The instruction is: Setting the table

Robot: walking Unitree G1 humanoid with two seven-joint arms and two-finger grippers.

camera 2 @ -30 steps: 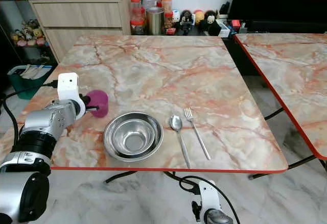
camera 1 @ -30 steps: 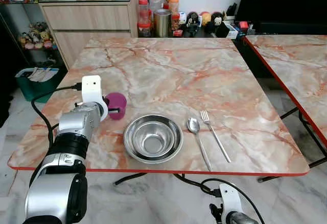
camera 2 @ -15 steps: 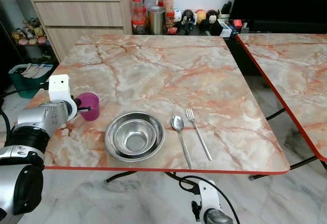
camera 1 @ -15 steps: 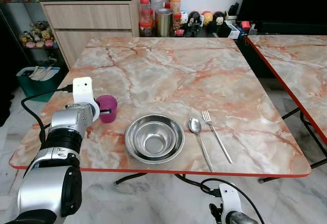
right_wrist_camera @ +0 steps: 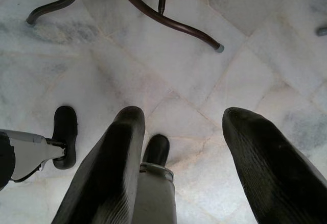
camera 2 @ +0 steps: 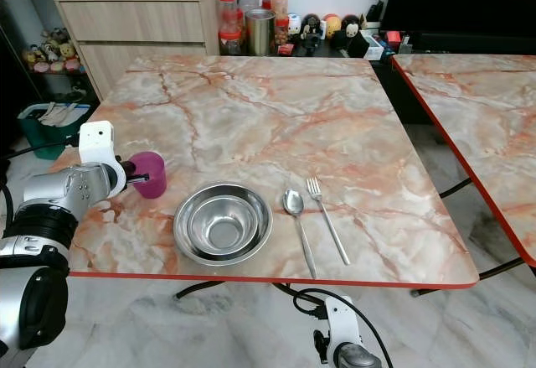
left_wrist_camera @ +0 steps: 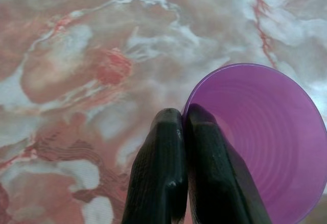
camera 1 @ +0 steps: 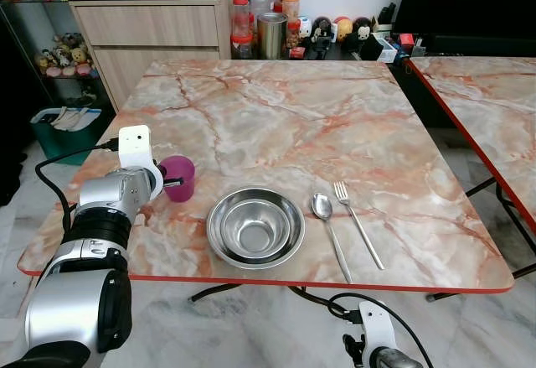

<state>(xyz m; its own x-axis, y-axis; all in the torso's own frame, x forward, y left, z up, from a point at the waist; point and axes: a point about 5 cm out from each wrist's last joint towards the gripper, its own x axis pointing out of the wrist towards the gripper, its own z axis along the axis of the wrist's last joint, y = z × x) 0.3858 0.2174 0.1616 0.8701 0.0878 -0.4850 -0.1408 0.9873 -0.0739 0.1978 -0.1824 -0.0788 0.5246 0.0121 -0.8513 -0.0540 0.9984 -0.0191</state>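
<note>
Left wrist view: the left gripper (left_wrist_camera: 183, 119) has its two black fingers (left_wrist_camera: 159, 173) pressed together on the rim of the purple cup (left_wrist_camera: 260, 137), one finger outside the wall and the other just inside the mouth. Cup is empty, mouth up, sitting upright on the marble counter (camera 1: 276, 108).

Head view: cup (camera 1: 179, 177) stands near the counter's left edge, left of the steel bowl (camera 1: 255, 227) and clear of it. Spoon (camera 1: 327, 221) and fork (camera 1: 358, 225) lie side by side just right of the bowl, handles toward the robot, long axes running roughly front to back. The left arm reaches in from the left edge, so the cup lies straight ahead of the fingers, toward the bowl.

Right gripper (right_wrist_camera: 184, 147) hangs below counter level over the tiled floor (right_wrist_camera: 168, 55), fingers apart, holding nothing. Idle.

Judgement: bowl and cutlery look placed; the cup is the piece in hand. Whether it counts as set down or is about to be shifted cannot be told from here. The governing relation is grip point to cup: the pinch is on the rim side nearest the arm, so a release calls for opening and backing out leftward along the arm's line, away from the bowl. A thin rim pinch on a light cup could tip it if the fingers drag on the way out.

Beyond the counter: a cabinet (camera 1: 151, 28), jars (camera 1: 260, 3) and small figurines. A second marble counter (camera 1: 486, 100) stands to the right.
</note>
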